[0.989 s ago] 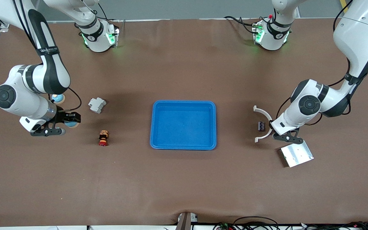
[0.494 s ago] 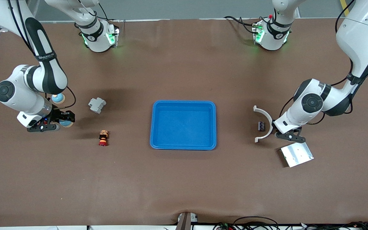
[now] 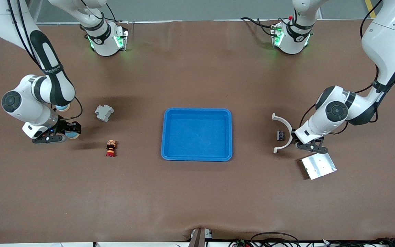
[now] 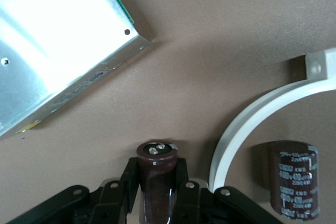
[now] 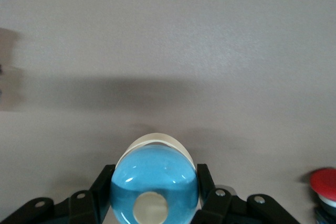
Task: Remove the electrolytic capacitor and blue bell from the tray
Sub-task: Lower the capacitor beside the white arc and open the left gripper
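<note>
Left gripper [image 3: 310, 146]: clamped on electrolytic capacitor [image 4: 156, 174], long axis along the fingers, over bare table between white curved bracket [image 3: 283, 132] and silver metal plate [image 3: 318, 166]. A second capacitor [image 4: 294, 178] lies beside the bracket; print partly legible, "400v". Right gripper [image 3: 63, 134]: clamped on blue bell [image 5: 155, 184], over table at its arm's end. Tray [image 3: 197, 157]: empty, well apart from both.

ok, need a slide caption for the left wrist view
Left end effector shut on a brown electrolytic capacitor above the table, near a silver metal plate, white curved bracket and second capacitor.
</note>
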Robot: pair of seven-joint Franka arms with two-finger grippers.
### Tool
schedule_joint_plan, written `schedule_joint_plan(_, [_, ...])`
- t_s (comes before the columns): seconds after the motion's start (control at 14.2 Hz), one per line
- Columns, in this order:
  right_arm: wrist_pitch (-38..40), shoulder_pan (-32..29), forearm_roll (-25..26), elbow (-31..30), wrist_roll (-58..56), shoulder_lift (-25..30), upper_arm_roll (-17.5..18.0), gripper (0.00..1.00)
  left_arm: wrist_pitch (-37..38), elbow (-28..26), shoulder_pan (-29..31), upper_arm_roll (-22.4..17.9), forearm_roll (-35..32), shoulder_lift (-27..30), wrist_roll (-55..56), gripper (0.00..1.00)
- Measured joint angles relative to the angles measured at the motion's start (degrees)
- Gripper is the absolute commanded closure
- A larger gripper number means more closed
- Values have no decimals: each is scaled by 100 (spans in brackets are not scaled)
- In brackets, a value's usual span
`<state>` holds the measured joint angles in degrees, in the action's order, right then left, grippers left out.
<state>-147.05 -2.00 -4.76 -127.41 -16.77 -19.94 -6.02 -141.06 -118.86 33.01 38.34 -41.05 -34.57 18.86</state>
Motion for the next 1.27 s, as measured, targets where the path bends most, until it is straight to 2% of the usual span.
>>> schedule_joint_plan(0.14, [-89, 1, -44, 0, 0, -94, 36, 100, -4, -2, 4, 2, 0, -1, 0, 73])
schedule_joint_plan(0.28, [-134, 3, -79, -1, -2, -157, 47, 100, -6, -2, 9, 4, 0, -2, 5, 37])
schedule_joint_plan(0.42, [-267, 29, -101, -1, -3, -216, 66, 100, -24, -3, 40, 4, 0, -21, 8, 26])
schedule_joint_plan(0.64, [-347, 61, -170, -1, -3, -299, 98, 100, -51, -3, 76, 3, 0, -53, 8, 0])
schedule_joint_plan(1.27, [-575, 87, -214, -1, -4, -477, 106, 100, -89, 30, 98, 101, 0, -47, -3, 0])
